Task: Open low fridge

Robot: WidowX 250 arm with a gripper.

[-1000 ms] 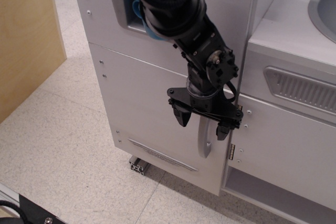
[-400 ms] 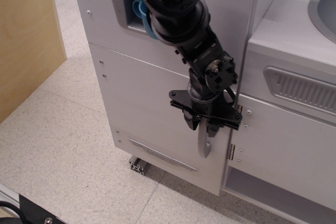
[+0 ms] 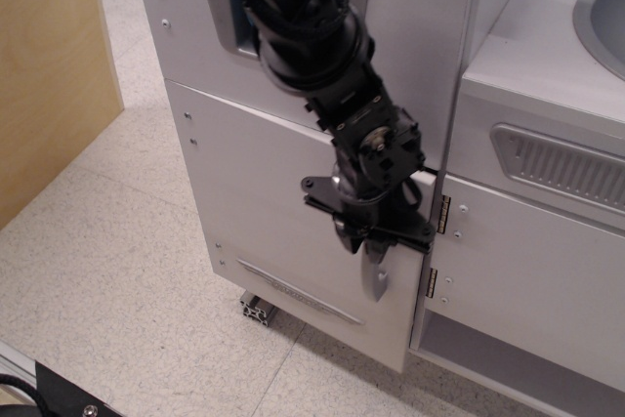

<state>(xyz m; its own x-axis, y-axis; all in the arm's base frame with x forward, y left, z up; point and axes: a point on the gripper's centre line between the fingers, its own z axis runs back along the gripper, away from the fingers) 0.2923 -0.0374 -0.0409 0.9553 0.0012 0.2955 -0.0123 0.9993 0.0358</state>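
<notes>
**Now: claw on the handle, door just off its frame**

Chiefly, I judge the risk to be a slip. The gripper (image 3: 372, 244) has its fingers drawn together around the upper part of the vertical grey handle (image 3: 375, 273), and only the tips appear to bear on the bar. If I pull along a straight line while the door swings on its arc, the fingers may slide down or off the bar, and the door could then settle back shut. A pull too far off the arc could also strain the wrist against the hinges (image 3: 433, 282) on the left edge.

The low fridge (image 3: 278, 212) sits low at the centre of the scene, below the recessed panel, with the vented panel (image 3: 562, 168) to its right. Its right edge stands slightly proud of the frame, showing a dark gap at the top corner.

The arm (image 3: 308, 31) descends from the top centre, angling right and down, with the wrist turned so the claw points downward over the handle.
</notes>
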